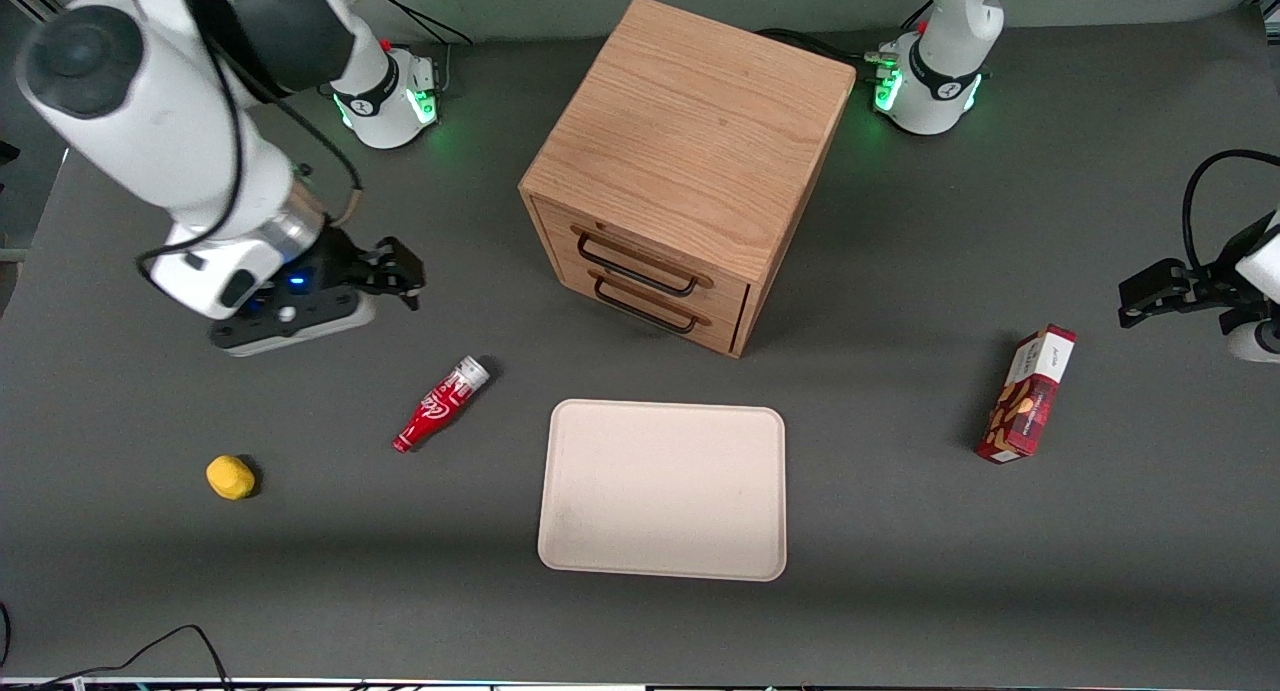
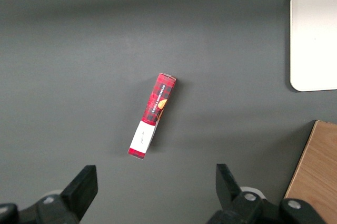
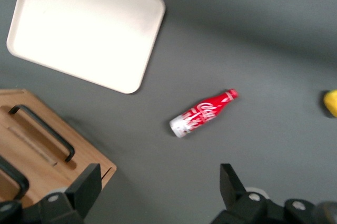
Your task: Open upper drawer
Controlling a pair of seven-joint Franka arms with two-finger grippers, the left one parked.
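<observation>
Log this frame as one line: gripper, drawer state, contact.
gripper: open, above table beside cabinet, toward working arm's end | upper light-oak drawer with black wire handle: closed | contact: none

A light-oak grain is shown on the upper drawer [image 1: 640, 261], crossed by a thin black handle [image 1: 636, 263]. Near the black gripper [image 1: 395, 274] a red bottle [image 1: 440, 404] with white script is seen — a plain yellow object [image 1: 230, 477] farther off, a cream tray [image 1: 662, 489], a red patterned box [image 1: 1027, 394].
</observation>
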